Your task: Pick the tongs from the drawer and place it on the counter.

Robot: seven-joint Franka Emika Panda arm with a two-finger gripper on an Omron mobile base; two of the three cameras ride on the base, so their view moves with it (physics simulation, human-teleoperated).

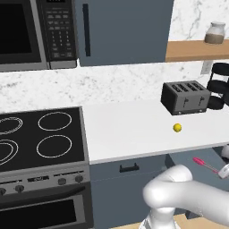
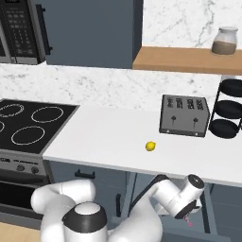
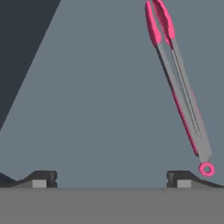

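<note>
We saw the tongs (image 3: pixel 179 85) lying lengthwise in the drawer (image 3: pixel 96 96), ring end nearest the pincer (image 3: pixel 111 179), pincer spread wide, grasping nothing, arm bent low.

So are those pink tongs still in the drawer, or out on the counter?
In the drawer: the tongs lie flat on its grey floor, beyond the open gripper, not on the white counter.
</note>
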